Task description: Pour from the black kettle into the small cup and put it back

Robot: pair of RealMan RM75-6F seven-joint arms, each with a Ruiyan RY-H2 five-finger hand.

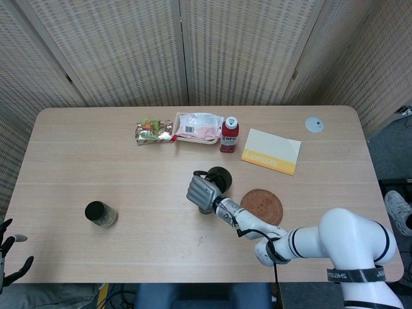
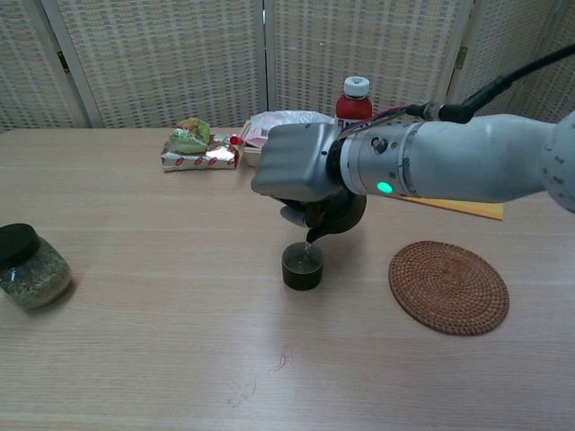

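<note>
near the middle of the table point(image 1: 77, 154) the right hand point(image 2: 292, 173) had its fingers wrapped round the kettle point(image 2: 337, 215), holding it off the surface and tipped with the spout down, right over the cup point(image 2: 302, 266). from the chest view a thin stream seemed to run from the spout into the cup, so i judged the pour was under way and the return was yet to come

what mattered for that return was where the mat point(image 2: 448, 286) lay: flat on the table off to the robot's right of the cup, near but apart from it, on the forearm side of the right hand. the kettle's spout pointed the other way, down toward the cup, so i reckoned it would first have to be levelled and then carried sideways toward the mat, if that was indeed its place

the left hand point(image 1: 11, 256) hung off the table's near left corner, fingers spread and holding nothing, well apart from everything; the right was plainly the nearer one
</note>
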